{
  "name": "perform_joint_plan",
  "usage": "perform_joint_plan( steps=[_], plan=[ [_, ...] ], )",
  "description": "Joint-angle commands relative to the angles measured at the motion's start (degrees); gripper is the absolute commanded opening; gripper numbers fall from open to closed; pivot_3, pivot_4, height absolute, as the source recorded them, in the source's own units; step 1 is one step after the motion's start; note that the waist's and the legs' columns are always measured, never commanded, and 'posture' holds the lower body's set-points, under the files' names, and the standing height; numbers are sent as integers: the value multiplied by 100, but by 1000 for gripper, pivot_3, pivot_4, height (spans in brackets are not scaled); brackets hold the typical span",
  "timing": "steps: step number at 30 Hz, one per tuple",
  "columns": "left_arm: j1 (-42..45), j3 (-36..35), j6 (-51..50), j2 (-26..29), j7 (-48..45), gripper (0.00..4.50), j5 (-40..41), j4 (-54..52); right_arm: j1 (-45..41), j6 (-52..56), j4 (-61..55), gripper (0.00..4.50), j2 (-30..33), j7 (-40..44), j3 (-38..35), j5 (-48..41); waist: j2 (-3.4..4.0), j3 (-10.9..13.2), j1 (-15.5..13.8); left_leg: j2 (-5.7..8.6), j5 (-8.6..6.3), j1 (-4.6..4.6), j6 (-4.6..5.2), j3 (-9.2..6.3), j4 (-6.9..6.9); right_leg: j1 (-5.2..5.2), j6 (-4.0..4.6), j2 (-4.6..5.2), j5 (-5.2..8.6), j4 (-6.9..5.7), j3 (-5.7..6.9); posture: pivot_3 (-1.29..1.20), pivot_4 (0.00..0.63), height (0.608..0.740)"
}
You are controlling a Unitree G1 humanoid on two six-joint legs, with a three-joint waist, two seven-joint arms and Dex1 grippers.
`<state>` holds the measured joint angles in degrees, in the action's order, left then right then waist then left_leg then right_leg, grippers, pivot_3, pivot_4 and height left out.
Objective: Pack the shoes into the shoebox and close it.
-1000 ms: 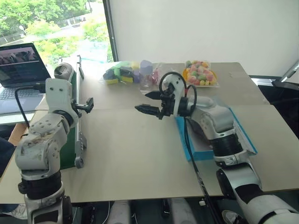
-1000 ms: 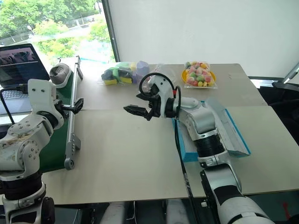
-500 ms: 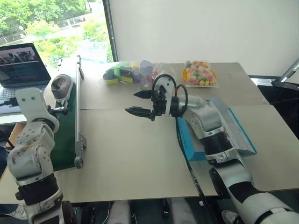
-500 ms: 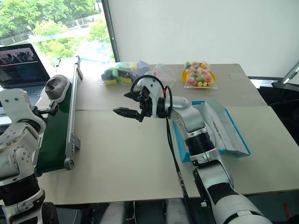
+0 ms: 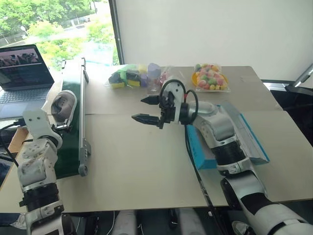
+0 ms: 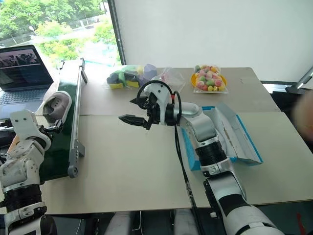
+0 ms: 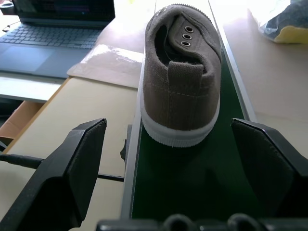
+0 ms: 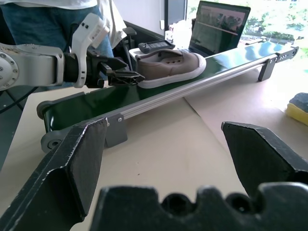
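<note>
Since a second ago the left gripper (image 6: 57, 126) has dropped and swung outward, from beside the conveyor's inner rail to just behind the shoe's heel, while the shoe (image 5: 63, 105) has ridden down the belt toward the robot; the right gripper has barely shifted. Taking the conveyor (image 5: 73, 147) as landmark: a laptop (image 5: 22, 68) sits open beyond its outer side. On its green belt lies the grey shoe with a white rim, heel toward the robot, toe up the belt. The left gripper hangs over the belt close behind that heel, fingers (image 7: 72, 168) spread wide to either side of it and touching nothing. Across the table from the conveyor, the right gripper (image 5: 146, 108) hovers above the bare tabletop, pointing toward the belt, fingers (image 8: 72, 163) spread wide and empty. Further from the conveyor, past the right arm, lies the blue box (image 5: 195, 149), open, its lid (image 5: 252, 142) folded out on the far side. Up the table, level with the conveyor's far end, are bags of sponges (image 5: 124, 77) and of coloured balls (image 5: 209, 78).
</note>
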<state>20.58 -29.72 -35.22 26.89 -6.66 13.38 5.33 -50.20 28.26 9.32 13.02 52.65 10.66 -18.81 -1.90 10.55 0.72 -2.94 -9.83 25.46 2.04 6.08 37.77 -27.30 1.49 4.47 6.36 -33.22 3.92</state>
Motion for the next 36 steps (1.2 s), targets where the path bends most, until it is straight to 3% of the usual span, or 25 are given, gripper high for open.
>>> perform_joint_plan(
  steps=[1,5,8,10,12,17,21,25,31,36],
  plan=[
    [33,206,317,156,-242,4438,-45,256,38,137,-434,4500,73,-69,-118,-106,0,0,0,0,0,0,0,1,0,0,0,0,0,0,0,0,150,738],
    [6,312,331,176,-344,4438,4,352,65,241,-575,4500,120,-119,-133,-129,-1,-1,-2,0,0,4,0,6,-1,-5,0,4,0,0,0,0,150,738],
    [-22,309,293,173,-356,3717,43,432,43,277,-625,4500,166,-146,-113,-106,-1,-1,-4,-1,0,3,0,7,-1,-6,0,5,-1,0,0,0,150,738],
    [-21,267,278,152,-318,2975,88,401,10,285,-620,4500,184,-166,-115,-100,0,-2,-8,-2,0,3,0,8,-1,-7,1,5,-1,0,1,0,150,738],
    [-28,259,231,159,-281,2668,99,330,-2,306,-646,4500,202,-186,-120,-113,1,-2,-10,-3,-1,1,-1,8,-3,-6,1,5,-1,-1,2,0,150,738],
    [102,426,301,174,-228,2595,71,-233,21,404,-691,4500,223,-197,-120,-159,0,-2,-8,-12,-1,3,-1,8,-3,-8,1,3,-1,0,12,0,150,738],
    [305,794,325,93,-488,2595,251,-966,-144,1054,-579,4500,-61,-599,-739,-750,-1,-2,-14,-12,-1,19,-1,9,-3,-23,2,4,-2,1,15,0,150,738],
    [614,1407,-127,-336,-652,2595,682,-1915,-451,2267,-117,4500,-442,-1623,-1764,-1513,-3,-3,-44,-5,0,34,-1,12,-2,-33,7,12,-9,1,11,0,150,738],
    [994,1968,-689,-1064,-404,2595,1014,-2475,-792,2944,336,4500,-826,-2849,-2977,-2288,-4,-4,5,3,-3,43,11,27,-2,-35,-31,15,-30,9,7,0,150,738],
    [1216,2315,-974,-1520,-279,2595,1124,-2681,-832,3133,351,4500,-897,-3274,-3260,-2558,-4,-4,19,3,22,46,53,34,-2,-35,-32,-8,-28,7,4,0,150,738]
  ],
)
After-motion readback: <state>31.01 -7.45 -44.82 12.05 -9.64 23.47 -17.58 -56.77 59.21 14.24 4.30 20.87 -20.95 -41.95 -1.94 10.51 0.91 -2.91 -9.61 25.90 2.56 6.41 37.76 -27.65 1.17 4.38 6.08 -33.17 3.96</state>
